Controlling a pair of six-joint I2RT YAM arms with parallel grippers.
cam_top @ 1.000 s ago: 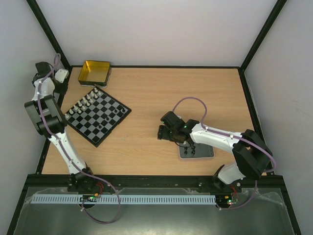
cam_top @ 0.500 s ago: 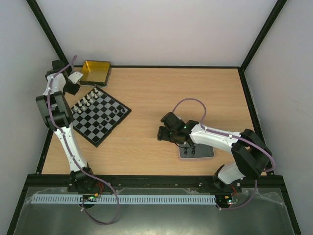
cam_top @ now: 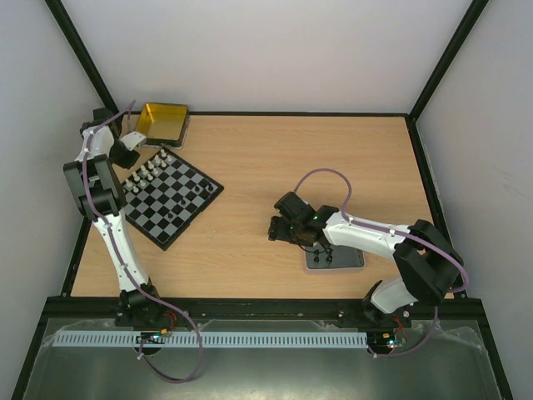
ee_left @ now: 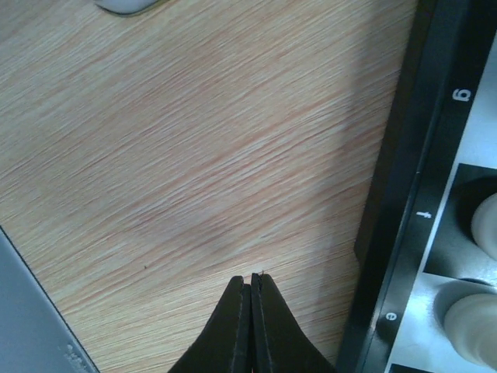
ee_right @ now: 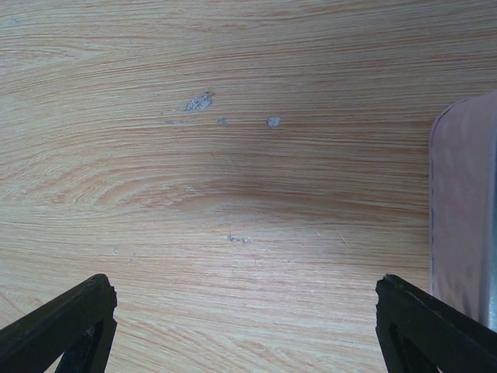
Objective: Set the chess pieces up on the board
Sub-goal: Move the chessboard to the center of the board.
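Note:
The chequered board point(cam_top: 176, 185) lies at the table's left, turned diagonally. White chess pieces point(cam_top: 148, 172) line its far-left edge, and a few black ones point(cam_top: 200, 192) stand on its squares. My left gripper point(cam_top: 127, 155) hovers just off the board's far-left corner. In the left wrist view that gripper point(ee_left: 250, 278) is shut with nothing in it, over bare wood beside the board's black rim point(ee_left: 404, 233), with two white pieces point(ee_left: 470, 330) at the right edge. My right gripper point(cam_top: 279, 227) stands open over bare wood point(ee_right: 242, 291), left of a grey tray point(cam_top: 354, 260) holding black pieces point(cam_top: 326, 252).
A gold tin point(cam_top: 161, 123) sits behind the board at the far-left corner. The grey tray's edge point(ee_right: 462, 217) shows at the right of the right wrist view. Black frame rails run along the table's sides close to the left arm.
The left arm swung from the left wall toward the board's far-left corner, and its jaws closed. The right arm has not moved.

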